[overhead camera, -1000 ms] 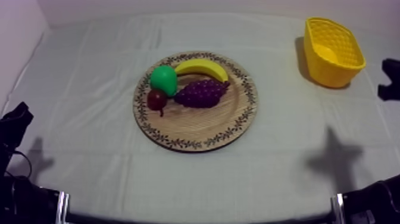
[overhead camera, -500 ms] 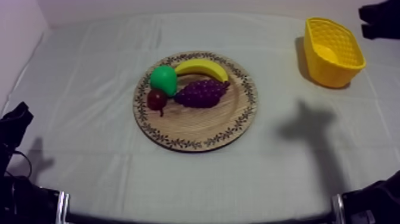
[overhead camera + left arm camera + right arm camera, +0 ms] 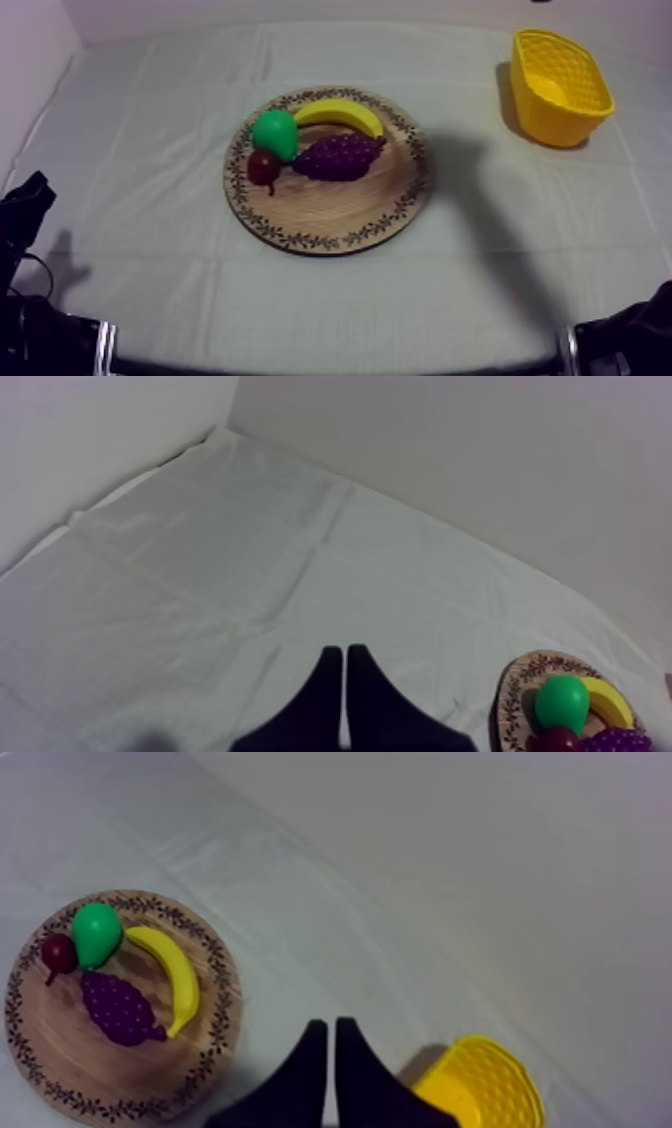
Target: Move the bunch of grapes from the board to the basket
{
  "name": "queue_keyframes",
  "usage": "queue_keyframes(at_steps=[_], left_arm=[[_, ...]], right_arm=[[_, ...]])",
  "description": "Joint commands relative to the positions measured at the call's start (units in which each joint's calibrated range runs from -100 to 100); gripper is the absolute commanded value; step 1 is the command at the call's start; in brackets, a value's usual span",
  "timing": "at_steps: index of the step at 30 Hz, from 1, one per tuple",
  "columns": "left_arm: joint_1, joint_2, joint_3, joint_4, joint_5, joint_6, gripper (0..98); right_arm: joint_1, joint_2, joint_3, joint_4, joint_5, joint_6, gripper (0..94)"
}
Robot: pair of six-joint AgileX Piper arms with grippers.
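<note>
Grey-white cloth (image 3: pixel 150 130) creased, pale wall (image 3: pixel 450 456) behind; grapes (image 3: pixel 338 157) on board (image 3: pixel 330 215); left gripper (image 3: pixel 344 653), right gripper (image 3: pixel 331 1025) closed, empty

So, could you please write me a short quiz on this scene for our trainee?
1. True or false: the bunch of grapes lies on the wooden board.
2. Which fruit lies farthest from the yellow basket? A) the banana B) the small red fruit C) the bunch of grapes
3. Fill in: the right gripper has its fingers ____ (open or shut).
Key: 1 true; 2 B; 3 shut.
</note>
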Motion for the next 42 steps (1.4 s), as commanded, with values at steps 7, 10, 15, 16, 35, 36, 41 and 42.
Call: queue_keyframes(at_steps=[7, 10, 15, 16, 35, 36, 41, 42], left_arm=[[0.02, 0.03, -0.02, 0.0, 0.02, 0.02, 0.1], [0.02, 0.03, -0.02, 0.0, 0.02, 0.01, 0.1], [0.02, 0.03, -0.02, 0.0, 0.02, 0.01, 0.1], [0.02, 0.03, -0.02, 0.0, 0.02, 0.01, 0.1], [0.02, 0.03, -0.02, 0.0, 0.02, 0.01, 0.1], [0.02, 0.03, -0.02, 0.0, 0.02, 0.01, 0.1], [0.02, 0.03, -0.02, 0.0, 0.02, 0.01, 0.1], [0.02, 0.03, -0.02, 0.0, 0.02, 0.01, 0.1]], right_arm=[[-4.32, 10.37, -10.97, -0.15, 4.62, -0.87, 0.6], [-5.76, 13.97, -15.04, 0.16, 5.56, -1.73, 0.6], [-7.57, 19.58, -21.66, 0.51, 7.61, -2.98, 0.6], [-7.87, 20.55, -22.62, 0.66, 7.93, -3.16, 0.6], [-9.9, 24.74, -20.77, 1.15, 8.76, 2.54, 0.6], [-9.92, 24.67, -20.67, 0.76, 9.27, 4.0, 0.6], [-9.81, 24.23, -20.92, -1.53, 13.85, 12.84, 0.6], [-9.81, 24.16, -21.18, -1.76, 15.37, 14.51, 0.6]])
